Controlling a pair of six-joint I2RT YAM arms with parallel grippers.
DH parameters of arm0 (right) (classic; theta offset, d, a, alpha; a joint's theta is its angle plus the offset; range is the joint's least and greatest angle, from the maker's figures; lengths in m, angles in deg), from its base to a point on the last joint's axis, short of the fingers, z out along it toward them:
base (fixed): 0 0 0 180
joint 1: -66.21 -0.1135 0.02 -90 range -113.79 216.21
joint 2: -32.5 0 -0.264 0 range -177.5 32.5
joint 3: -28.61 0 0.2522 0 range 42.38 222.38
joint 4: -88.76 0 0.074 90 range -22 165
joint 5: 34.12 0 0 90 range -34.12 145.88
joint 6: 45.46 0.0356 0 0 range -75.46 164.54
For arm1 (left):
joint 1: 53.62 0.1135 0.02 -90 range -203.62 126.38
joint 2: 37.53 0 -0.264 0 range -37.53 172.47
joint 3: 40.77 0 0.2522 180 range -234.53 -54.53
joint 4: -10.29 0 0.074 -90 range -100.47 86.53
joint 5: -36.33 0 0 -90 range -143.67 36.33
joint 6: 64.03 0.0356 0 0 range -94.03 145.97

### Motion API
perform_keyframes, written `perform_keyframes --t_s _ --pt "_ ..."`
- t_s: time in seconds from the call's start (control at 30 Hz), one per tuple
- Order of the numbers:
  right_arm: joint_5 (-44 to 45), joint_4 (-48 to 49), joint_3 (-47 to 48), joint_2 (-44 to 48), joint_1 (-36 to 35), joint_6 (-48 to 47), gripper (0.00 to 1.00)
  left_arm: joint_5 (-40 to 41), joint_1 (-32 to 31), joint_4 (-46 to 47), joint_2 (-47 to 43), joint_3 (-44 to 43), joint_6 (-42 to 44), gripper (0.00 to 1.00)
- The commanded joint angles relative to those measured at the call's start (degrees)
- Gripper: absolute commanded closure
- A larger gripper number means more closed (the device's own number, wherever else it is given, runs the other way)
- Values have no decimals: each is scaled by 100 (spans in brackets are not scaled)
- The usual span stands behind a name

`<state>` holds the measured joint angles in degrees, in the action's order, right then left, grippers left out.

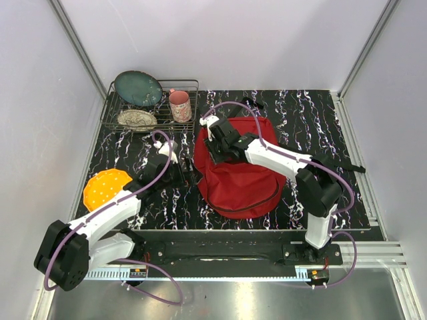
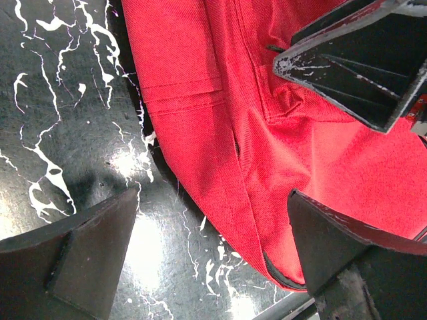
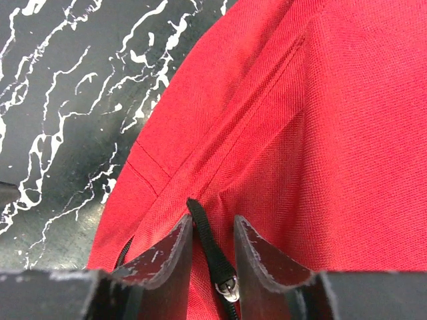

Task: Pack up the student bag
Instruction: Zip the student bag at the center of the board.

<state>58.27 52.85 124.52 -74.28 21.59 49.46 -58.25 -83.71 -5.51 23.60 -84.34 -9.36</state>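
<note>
The student bag (image 1: 240, 183) is a red backpack lying flat in the middle of the black marbled table. My right gripper (image 1: 212, 141) is down on the bag's upper left part. In the right wrist view its jaws (image 3: 213, 223) stand narrowly apart around a black zipper pull strap (image 3: 208, 243) with a metal slider; a gap shows on the strap's right side. My left gripper (image 1: 175, 167) stands wide open just left of the bag. Its fingers (image 2: 100, 247) straddle the bag's red edge (image 2: 220, 153) and the table, holding nothing.
A wire rack (image 1: 110, 110) at the back left holds a green plate (image 1: 138, 87), a cream dish (image 1: 137, 119) and a pink mug (image 1: 180, 105). An orange plate (image 1: 105, 188) lies at the left. Metal rails run along the table's right edge (image 1: 357, 153).
</note>
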Motion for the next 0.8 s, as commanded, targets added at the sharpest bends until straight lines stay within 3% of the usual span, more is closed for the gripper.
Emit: perform_keyframes --t_s 0.0,0.13,0.3,0.77 --pt "358 150 240 -88 -47 -10 68 36 38 125 5 -34 97 1" --pt "332 299 135 -45 -47 26 85 1 29 160 31 -17 88 1" --pt "350 545 -41 218 -47 271 98 -8 29 187 75 -69 26 1" --pt "1246 2083 -1807 1687 -38 1783 99 -930 169 1293 1296 -1229 -369 1"
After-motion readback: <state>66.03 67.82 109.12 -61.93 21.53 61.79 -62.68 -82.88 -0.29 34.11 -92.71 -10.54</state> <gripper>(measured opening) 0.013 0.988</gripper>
